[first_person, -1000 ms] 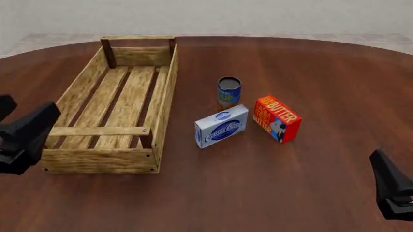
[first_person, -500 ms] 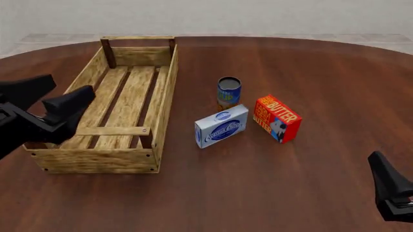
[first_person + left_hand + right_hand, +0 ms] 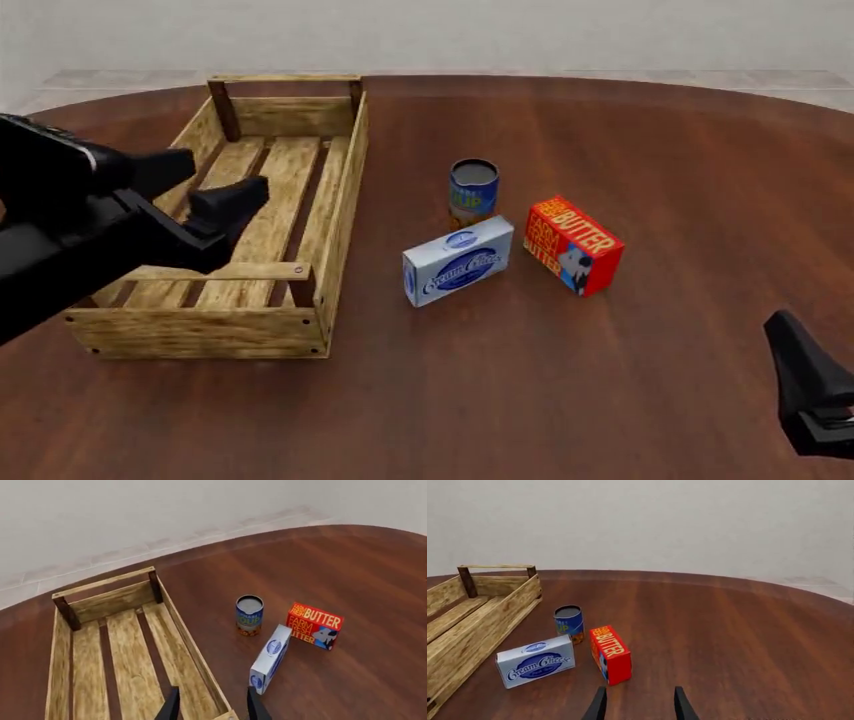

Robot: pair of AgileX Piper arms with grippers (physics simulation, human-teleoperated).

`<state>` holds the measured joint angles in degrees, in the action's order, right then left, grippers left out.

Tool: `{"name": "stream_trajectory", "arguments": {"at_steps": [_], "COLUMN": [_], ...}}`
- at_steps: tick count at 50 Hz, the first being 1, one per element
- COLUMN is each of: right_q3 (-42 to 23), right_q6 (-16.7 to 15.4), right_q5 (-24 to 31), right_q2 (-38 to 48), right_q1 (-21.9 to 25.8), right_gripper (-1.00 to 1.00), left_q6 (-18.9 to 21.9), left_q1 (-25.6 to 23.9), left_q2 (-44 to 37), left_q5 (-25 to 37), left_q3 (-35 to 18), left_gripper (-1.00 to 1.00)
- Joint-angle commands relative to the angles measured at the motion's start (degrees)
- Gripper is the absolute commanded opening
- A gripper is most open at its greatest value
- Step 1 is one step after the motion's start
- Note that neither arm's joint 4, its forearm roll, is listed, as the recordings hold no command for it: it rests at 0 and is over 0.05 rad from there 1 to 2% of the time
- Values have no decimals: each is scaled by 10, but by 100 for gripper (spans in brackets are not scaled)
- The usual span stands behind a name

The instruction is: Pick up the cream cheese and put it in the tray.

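Observation:
The cream cheese [image 3: 458, 262] is a pale box with a blue oval logo, standing on its long edge on the table right of the tray [image 3: 340, 190]. The left wrist view shows the cream cheese [image 3: 270, 657] beside the tray's wall [image 3: 190, 640]. My left gripper [image 3: 200, 190] hovers open over the tray's near half, empty, well left of the box. Its fingertips [image 3: 257, 709] show apart in the left wrist view. My right gripper [image 3: 807, 390] stays low at the near right, open and empty [image 3: 639, 707], far from the cream cheese [image 3: 536, 661].
A blue-yellow can [image 3: 473, 190] stands just behind the cream cheese. A red-orange BUTTER box [image 3: 574, 243] stands just right of it, close by. The tray [image 3: 480, 625] holds nothing. The wooden table's round edge curves along the back.
My left arm has swung in from the left edge, rightward and forward, and now hangs over the tray. The right arm and the objects have not moved.

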<state>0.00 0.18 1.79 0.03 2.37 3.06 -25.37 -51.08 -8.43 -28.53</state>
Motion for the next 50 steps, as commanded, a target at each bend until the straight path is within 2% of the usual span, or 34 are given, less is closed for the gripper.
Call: {"name": "stream_trajectory", "arguments": {"at_steps": [1, 6, 9, 31, 50], "right_q3": [0, 0, 0, 0, 0], "right_q6": [0, 0, 0, 0, 0], "right_q5": [-2, -3, -3, -3, -11], "right_q2": [0, 0, 0, 0, 5], "right_q1": [0, 1, 2, 12, 15], "right_gripper": [100, 100, 100, 100, 100], "left_q6": [14, 8, 7, 9, 4], "left_q1": [-17, -24, -53, -66, -78], "left_q2": [-63, -78, -91, -176, -245], "left_q5": [-9, -7, -1, 30, 25], "left_q3": [-30, -42, -44, -126, -146], "left_gripper": [100, 100, 100, 100, 100]}}
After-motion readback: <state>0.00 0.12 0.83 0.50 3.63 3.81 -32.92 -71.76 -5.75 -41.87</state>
